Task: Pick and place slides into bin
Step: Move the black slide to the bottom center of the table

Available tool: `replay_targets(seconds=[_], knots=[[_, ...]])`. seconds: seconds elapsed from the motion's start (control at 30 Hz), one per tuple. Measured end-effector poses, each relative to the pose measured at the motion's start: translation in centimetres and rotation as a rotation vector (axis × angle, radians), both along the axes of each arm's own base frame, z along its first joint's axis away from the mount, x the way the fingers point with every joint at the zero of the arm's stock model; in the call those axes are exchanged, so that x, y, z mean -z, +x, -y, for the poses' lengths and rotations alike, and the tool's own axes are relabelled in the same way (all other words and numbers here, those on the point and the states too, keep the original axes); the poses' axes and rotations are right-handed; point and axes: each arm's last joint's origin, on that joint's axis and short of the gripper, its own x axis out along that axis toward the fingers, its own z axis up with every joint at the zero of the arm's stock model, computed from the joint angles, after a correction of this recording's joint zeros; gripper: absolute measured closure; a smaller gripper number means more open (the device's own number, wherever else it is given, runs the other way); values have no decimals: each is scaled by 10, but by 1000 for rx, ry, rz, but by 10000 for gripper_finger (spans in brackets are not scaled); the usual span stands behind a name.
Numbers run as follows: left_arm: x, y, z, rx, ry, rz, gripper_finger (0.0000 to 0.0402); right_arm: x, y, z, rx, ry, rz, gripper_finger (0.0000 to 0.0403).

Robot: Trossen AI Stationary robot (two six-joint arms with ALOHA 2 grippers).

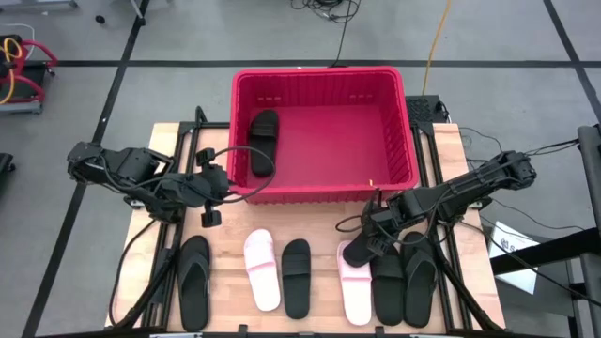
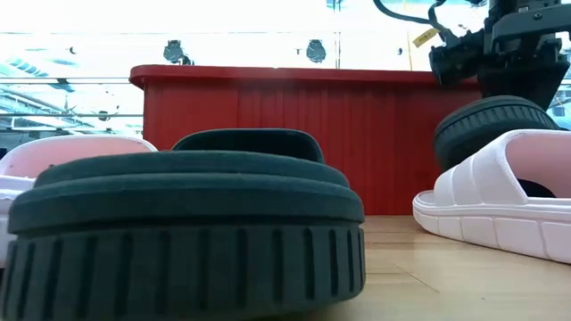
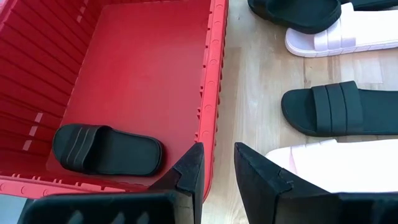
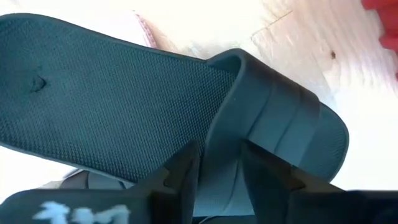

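Right gripper (image 1: 376, 235), fingers astride a black slide's (image 1: 362, 249) band, should clamp squarely before lifting toward the bin (image 1: 404, 131); left gripper (image 3: 217, 168) waits, parted, holding nothing.

- Both arms are dark, nearly black, built of chunky jointed segments with rounded housings.
- Thin black cables loop loosely off the left arm (image 1: 141, 174) and trail beside the right arm (image 1: 470, 188).
- The left claw (image 3: 217, 171) has two black wedge-shaped fingers (image 3: 189, 171) with angular, stepped inner faces tapering to blunt tips.
- The right claw (image 4: 217, 168) has matching matte black fingers (image 4: 180, 171), and pale, blurred lettering marks its housing.
- In the low view the right claw's body (image 2: 504, 45) is a blocky black assembly with cable loops above it.
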Motion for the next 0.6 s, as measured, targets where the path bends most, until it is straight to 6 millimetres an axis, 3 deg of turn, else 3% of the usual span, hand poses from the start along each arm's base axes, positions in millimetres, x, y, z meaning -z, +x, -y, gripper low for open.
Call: replay_targets(seconds=[0.43, 0.6], knots=[[0, 0, 0, 0, 0, 0, 316, 1, -3, 3, -17, -89, -17, 391], [0, 0, 0, 0, 0, 0, 316, 1, -5, 4, -42, -101, -38, 396]])
